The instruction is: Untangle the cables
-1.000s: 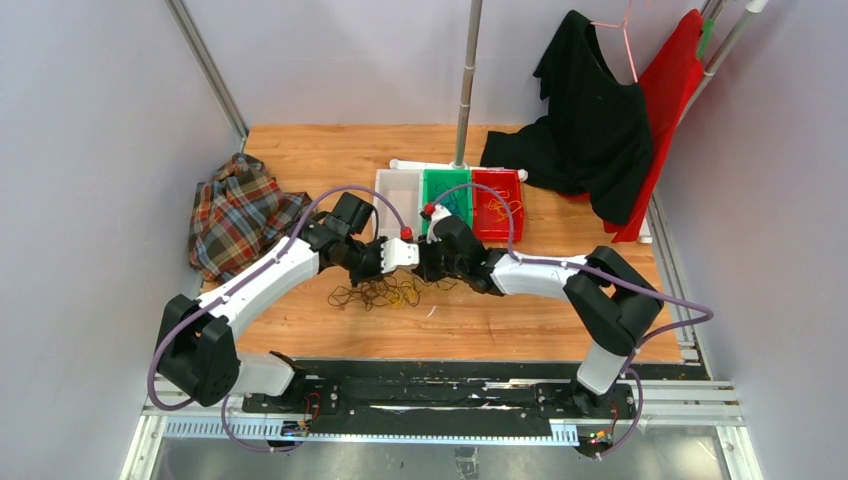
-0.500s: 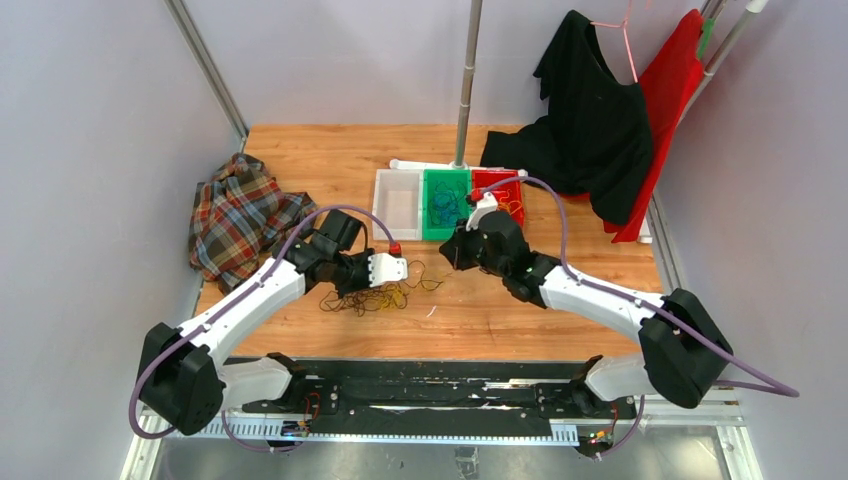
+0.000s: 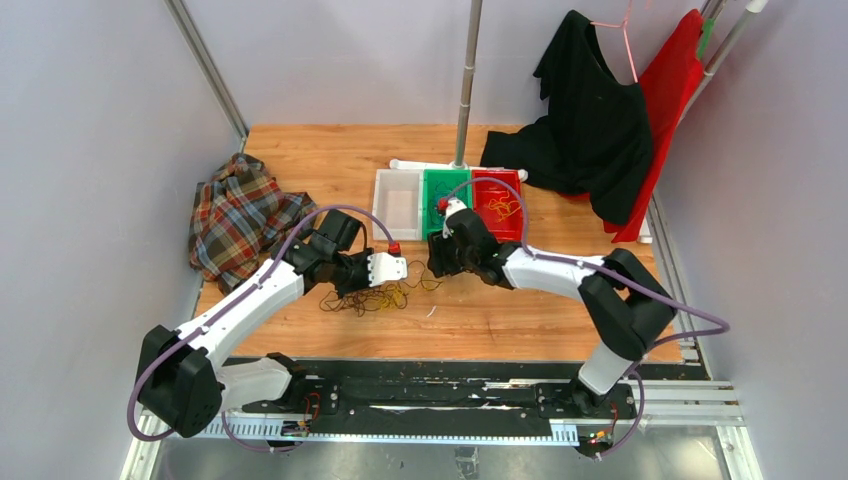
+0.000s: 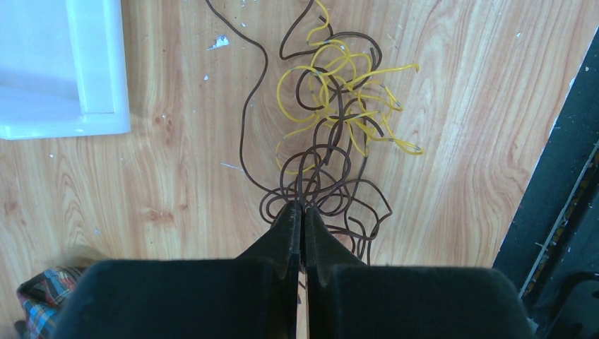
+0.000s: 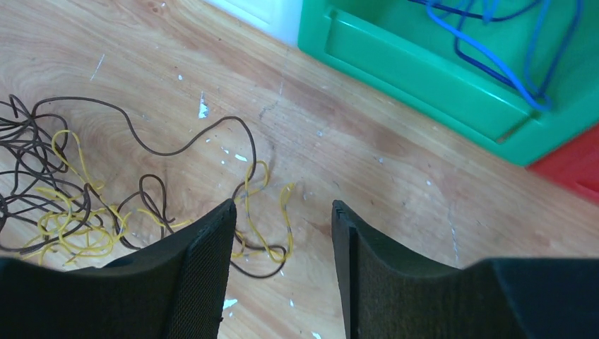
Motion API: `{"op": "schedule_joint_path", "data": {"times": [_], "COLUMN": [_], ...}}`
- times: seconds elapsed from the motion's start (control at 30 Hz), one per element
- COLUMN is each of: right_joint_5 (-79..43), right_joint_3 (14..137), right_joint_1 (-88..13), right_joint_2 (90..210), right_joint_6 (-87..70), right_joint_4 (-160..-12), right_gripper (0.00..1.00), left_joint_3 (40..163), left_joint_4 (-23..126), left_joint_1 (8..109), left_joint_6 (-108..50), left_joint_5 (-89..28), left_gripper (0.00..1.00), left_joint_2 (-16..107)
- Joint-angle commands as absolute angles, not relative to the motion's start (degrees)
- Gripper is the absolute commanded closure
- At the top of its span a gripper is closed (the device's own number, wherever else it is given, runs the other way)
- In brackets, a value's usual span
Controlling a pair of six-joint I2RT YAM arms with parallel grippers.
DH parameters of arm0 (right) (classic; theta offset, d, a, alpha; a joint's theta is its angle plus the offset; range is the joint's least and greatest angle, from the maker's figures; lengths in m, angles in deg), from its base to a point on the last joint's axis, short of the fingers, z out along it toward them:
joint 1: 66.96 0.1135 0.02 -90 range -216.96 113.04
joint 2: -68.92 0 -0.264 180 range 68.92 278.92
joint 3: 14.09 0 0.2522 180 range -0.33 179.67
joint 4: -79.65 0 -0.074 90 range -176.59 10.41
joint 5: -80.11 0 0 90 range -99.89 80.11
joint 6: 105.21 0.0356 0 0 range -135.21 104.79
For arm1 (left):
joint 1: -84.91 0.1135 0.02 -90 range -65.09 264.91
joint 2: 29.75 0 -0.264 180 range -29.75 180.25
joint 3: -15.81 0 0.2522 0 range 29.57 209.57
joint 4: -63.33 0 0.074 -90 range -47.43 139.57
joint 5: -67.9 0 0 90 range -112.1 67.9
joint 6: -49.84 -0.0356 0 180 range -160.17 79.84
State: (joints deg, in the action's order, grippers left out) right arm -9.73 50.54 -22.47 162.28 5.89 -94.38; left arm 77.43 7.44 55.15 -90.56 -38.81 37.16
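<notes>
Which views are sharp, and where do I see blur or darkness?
Top external view: evenly lit, sharp, though the cables are tiny. Left wrist view: cables crisp, plaid cloth in the corner blurred. Right wrist view: slightly soft, fingers dark against the wooden table.

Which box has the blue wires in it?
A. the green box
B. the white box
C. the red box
A: the blue cables lie curled inside the green bin, as the right wrist view shows.
</notes>
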Motion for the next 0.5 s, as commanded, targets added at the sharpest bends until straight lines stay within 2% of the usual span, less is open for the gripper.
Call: {"op": "schedule_joint_path", "data": {"times": [0.0, 0.13, 0.23, 0.47], "right_joint_5": [-14.5, -16.7, -17.1, -18.9], "right_joint_3": [55.1, 56.1, 55.9, 54.1], "right_joint_1": [-22.6, -22.5, -22.7, -24.2], "right_joint_2": [166.5, 169.3, 170.4, 169.0], "right_joint_6": [1.0, 0.0, -0.3, 0.2], "right_joint_4": [-92.0, -90.7, -90.2, -90.3], "right_gripper": [0.48, 0.5, 0.54, 0.85], "left_joint_3": [77.2, 77.0, 77.1, 77.6], "left_joint_4": [7.6, 7.5, 7.4, 7.2], "left_joint_1": [54.9, 54.9, 54.9, 54.9], "left_joint_6": [-90.9, -91.5, -91.6, -92.2], "left_joint_5": [-38.7, -38.3, -38.1, -37.0], "left_gripper": [0.99, 0.99, 0.99, 0.99], "left_joint_2": [36.5, 36.5, 36.7, 36.5]}}
